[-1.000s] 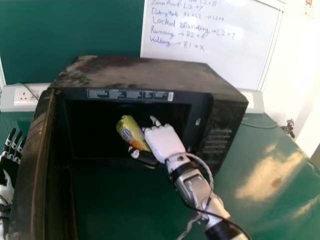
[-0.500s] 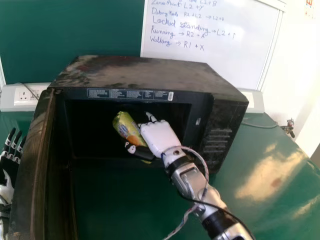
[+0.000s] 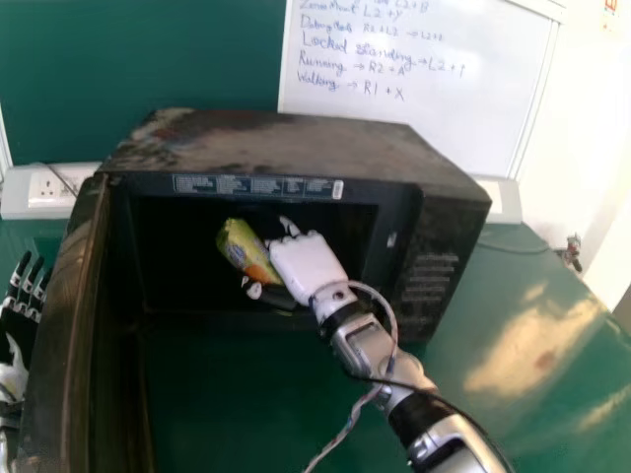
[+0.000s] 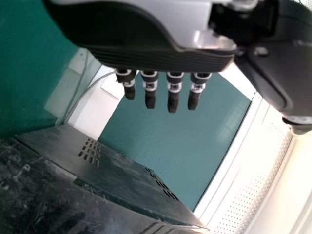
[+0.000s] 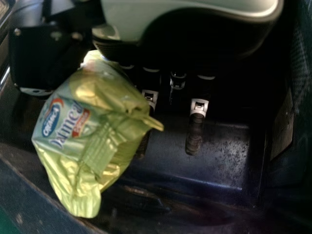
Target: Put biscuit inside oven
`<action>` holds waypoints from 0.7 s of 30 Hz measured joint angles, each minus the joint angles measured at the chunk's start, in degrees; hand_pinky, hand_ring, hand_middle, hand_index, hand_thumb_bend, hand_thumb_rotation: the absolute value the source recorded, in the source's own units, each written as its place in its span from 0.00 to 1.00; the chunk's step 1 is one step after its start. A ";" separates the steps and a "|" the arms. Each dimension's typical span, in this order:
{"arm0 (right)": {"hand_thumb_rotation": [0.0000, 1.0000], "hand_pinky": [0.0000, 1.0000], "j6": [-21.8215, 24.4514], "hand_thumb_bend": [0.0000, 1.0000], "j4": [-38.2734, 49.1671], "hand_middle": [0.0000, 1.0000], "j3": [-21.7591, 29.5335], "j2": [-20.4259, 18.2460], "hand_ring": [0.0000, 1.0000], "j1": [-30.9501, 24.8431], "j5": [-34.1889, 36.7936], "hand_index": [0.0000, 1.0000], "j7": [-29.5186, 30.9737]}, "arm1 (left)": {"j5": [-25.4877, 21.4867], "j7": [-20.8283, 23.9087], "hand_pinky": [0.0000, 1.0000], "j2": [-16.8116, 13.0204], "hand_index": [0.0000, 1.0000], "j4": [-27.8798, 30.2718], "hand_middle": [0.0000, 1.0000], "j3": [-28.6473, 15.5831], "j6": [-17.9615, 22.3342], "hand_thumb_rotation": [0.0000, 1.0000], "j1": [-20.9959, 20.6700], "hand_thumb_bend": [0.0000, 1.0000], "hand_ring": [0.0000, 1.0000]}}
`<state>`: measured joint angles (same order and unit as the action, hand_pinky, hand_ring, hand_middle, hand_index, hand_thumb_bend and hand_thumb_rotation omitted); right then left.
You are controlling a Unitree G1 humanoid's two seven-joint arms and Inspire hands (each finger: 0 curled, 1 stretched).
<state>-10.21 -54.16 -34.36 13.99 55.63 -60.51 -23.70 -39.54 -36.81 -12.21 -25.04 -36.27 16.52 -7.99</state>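
- Most likely a lab or teaching room; which of the two, I can't tell.
- Whiteboard (image 3: 424,108) at the back, with lines of handwritten notes in marker.
- Green board (image 3: 99,69) beside it, pale frame.
- White strip (image 3: 16,200) under the boards, with a wall socket (image 3: 46,187).
- Plain green table (image 3: 523,345) carrying a scuffed oven (image 3: 266,143).
- Jointed robot arm (image 3: 359,343) with loose wires (image 3: 347,426) along it.

Glare whitens the table (image 3: 537,350) right of the oven (image 3: 296,148); inside the oven, deep shadow swallows detail.
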 measured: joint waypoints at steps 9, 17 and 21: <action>0.00 0.40 -0.62 0.51 -8.33 0.46 -1.88 -2.38 0.39 3.08 1.82 0.56 -2.00 | 0.00 -0.05 0.42 -0.05 0.91 -0.47 0.78 0.00 0.01 0.00 -0.12 0.09 0.64; 0.00 0.40 -0.84 0.51 -12.47 0.46 -3.39 -3.23 0.39 4.80 2.60 0.56 -3.30 | 0.00 -0.05 0.46 -0.07 0.91 -0.40 0.79 0.00 0.01 0.00 -0.12 0.10 0.65; 0.00 0.41 -0.85 0.51 -13.89 0.46 -4.04 -3.57 0.40 5.61 3.32 0.56 -3.68 | 0.01 0.00 0.44 0.07 0.90 0.01 0.78 0.00 0.01 0.00 -0.05 0.09 0.65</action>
<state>-11.06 -68.05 -38.40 10.41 61.24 -57.19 -27.39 -39.54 -36.82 -12.14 -25.03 -36.26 16.53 -8.04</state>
